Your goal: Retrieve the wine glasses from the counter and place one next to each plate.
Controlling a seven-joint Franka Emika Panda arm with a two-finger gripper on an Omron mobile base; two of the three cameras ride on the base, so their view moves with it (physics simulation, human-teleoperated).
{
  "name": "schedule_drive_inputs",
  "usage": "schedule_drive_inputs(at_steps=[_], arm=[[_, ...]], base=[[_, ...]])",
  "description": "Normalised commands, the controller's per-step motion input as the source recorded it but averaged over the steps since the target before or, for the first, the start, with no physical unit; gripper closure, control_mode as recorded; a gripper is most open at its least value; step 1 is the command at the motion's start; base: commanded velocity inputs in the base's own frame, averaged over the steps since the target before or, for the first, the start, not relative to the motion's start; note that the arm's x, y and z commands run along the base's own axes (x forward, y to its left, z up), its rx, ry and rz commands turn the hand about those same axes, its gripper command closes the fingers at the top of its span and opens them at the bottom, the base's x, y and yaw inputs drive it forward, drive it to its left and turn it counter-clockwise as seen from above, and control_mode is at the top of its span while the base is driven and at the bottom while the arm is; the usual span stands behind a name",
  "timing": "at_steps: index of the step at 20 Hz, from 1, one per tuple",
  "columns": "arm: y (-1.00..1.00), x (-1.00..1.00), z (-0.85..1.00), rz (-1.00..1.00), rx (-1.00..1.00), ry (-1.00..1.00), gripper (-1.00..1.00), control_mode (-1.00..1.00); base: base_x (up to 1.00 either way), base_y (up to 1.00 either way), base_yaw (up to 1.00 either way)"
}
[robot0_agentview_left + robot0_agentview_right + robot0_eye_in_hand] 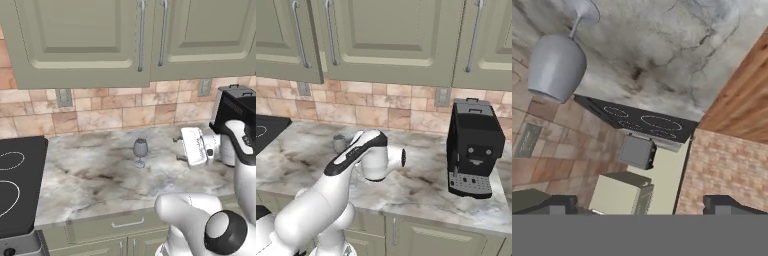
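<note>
Gripper [176, 149] spread wide, holding nothing, hovering above counter [100, 175], right of upright glass [140, 151], well apart.

Kitchen wall, upper cabinets and appliances

Sage-green upper cabinets [90, 40] with long metal bar handles [142, 35] are hung above a backsplash [110, 115] of tan and reddish stone tiles, into which two grey outlets [64, 97] are set. A black glass stovetop [17, 185] with white ring marks is fitted at the left end of the worktop. A black coffee machine [473, 147] is stood near the right end, close to the backsplash. Lower drawer fronts [120, 225] in the same green are seen below. Even, soft light is cast throughout.
</note>
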Motion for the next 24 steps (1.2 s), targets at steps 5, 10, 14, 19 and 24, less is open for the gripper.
schedule_drive_inputs(at_steps=[5, 10, 14, 19, 24], arm=[[-0.17, 0.53, -0.38, 0.00, -0.03, 0.00, -1.00, -1.00], [-0.13, 0.46, -0.31, 0.00, 0.00, 0.00, -1.00, -1.00], [-0.01, 0.21, -0.16, 0.00, 0.00, 0.00, -1.00, -1.00], [0.00, 0.30, -0.11, 0.00, 0.00, 0.00, -1.00, -1.00], [0.00, 0.29, -0.03, 0.00, 0.00, 0.00, -1.00, -1.00]], base=[[0.00, 0.00, 0.00], [0.00, 0.00, 0.00], [0.00, 0.00, 0.00], [0.00, 0.00, 0.00], [0.00, 0.00, 0.00]])
